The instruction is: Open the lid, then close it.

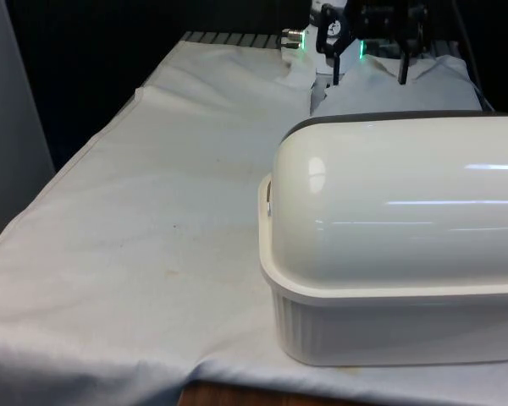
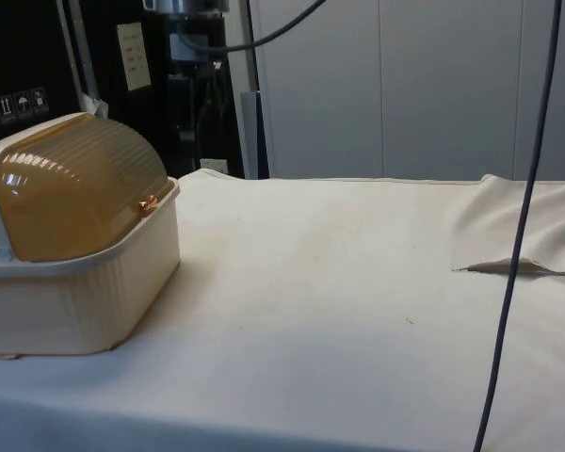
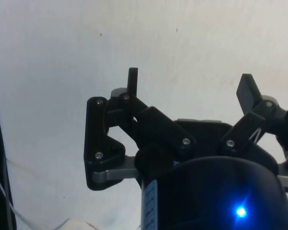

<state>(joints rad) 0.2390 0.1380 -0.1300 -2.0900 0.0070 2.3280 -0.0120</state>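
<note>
A cream bread box [image 1: 389, 254] with a ribbed base sits on the cloth-covered surface [image 1: 152, 237], its domed amber lid [image 2: 75, 188] shut. Well beyond the box, the gripper [image 3: 189, 88] hangs above bare cloth, jaws wide apart.

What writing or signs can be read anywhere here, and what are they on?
No text can be read.
Pale notice on the dark cabinet behind the table: lines of print, too small to read.
Small white pictogram labels on the dark panel above the bread box: symbols only, too blurred to make out.
The bread box and the white cloth carry no writing.
</note>
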